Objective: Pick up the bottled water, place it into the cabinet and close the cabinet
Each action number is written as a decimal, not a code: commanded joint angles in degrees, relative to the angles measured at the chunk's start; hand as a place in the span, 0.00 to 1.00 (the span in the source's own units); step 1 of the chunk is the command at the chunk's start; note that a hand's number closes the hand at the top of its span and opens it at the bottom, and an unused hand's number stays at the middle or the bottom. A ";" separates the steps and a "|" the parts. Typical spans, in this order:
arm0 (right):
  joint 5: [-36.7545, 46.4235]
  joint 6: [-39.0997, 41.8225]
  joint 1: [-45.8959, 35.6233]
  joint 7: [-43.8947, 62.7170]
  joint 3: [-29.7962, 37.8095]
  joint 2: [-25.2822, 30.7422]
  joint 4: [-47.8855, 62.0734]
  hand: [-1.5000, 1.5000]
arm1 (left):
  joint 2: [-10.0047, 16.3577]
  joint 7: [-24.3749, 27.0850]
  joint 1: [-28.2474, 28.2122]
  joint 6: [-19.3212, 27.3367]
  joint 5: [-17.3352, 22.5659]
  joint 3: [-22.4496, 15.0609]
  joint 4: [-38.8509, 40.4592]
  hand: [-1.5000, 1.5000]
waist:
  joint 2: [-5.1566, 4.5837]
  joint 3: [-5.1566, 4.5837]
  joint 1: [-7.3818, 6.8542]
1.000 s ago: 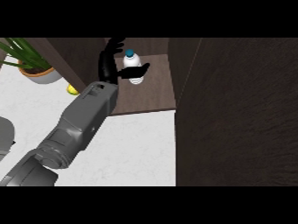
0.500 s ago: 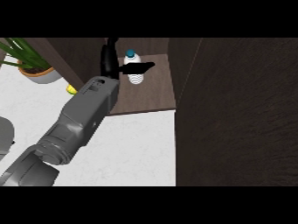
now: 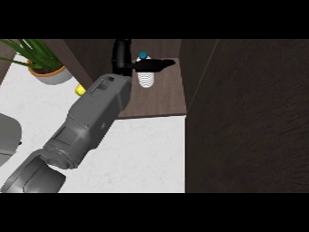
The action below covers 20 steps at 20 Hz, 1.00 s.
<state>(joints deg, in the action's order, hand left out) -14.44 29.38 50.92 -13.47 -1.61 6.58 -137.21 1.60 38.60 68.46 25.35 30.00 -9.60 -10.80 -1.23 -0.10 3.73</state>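
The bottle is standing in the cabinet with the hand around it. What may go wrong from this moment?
1. The left hand reaches across the bottled water. Pulling back sideways might tip the upright bottle on the cabinet shelf.
2. The forearm passes close to a small yellow object and a potted plant. A wide withdrawal might brush them.

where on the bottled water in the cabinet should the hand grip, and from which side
Probably round the ribbed middle of the bottled water, below its blue cap. It stands upright on the cabinet shelf, and a side wall rises to its right, so come in sideways from the left, where the left hand is.
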 commanded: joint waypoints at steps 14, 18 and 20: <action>0.14 -3.05 4.20 5.61 -5.45 -2.63 -8.60 0.00 | -1.59 -1.83 -16.54 -4.40 5.56 -9.48 -20.48 0.00 | 1.67 0.03 -2.25; 0.97 -1.86 3.58 2.58 -3.37 -1.62 -5.78 0.00 | -1.60 -4.46 -21.90 -5.34 6.65 -12.43 -30.64 0.00 | 1.94 0.08 -3.44; -0.54 -2.48 3.41 3.02 -3.07 -1.66 -5.88 0.00 | -1.60 -3.67 -26.29 -7.57 7.20 -15.16 -34.81 0.00 | 1.81 0.07 -3.73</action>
<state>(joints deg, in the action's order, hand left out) -14.13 27.34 53.23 -12.12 -5.39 4.59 -137.85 0.02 35.39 48.62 20.08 35.80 -20.89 -37.74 0.53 -0.04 0.50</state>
